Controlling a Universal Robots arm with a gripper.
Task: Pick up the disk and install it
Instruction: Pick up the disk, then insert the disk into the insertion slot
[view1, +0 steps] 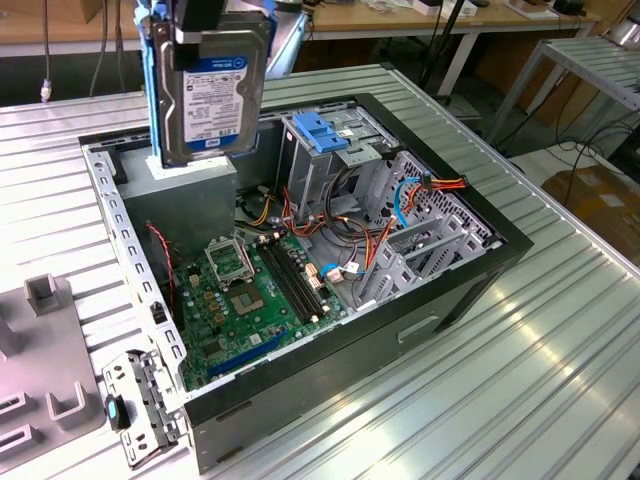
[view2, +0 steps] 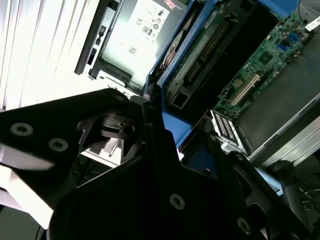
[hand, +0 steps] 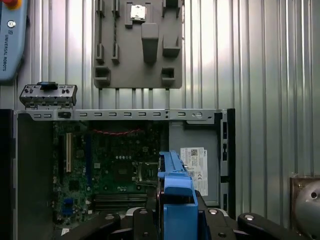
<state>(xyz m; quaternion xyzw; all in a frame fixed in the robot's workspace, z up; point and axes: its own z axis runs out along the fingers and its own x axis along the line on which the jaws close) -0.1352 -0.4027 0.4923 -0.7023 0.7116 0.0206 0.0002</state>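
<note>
At exterior view's left, grey fixture plate (view1: 40, 350) on ribbed metal table (view1: 560, 380). Right of it, end effector (view1: 205, 22) clamped on disk (view1: 215, 90), held upright, white label with blue band showing, above far-left corner of open computer case (view1: 470, 290). Far behind, wooden benches (view1: 400, 18).

**Three cameras over one open computer**

The exterior view looks down at a slant across the table (view1: 540, 390) and takes in the whole computer case (view1: 460, 300). The first wrist view faces straight down from high above, with the disk (hand: 175, 200) close before the lens. The second wrist view looks along the disk, tilted and very near. All three share the motherboard (view1: 250, 300).
</note>
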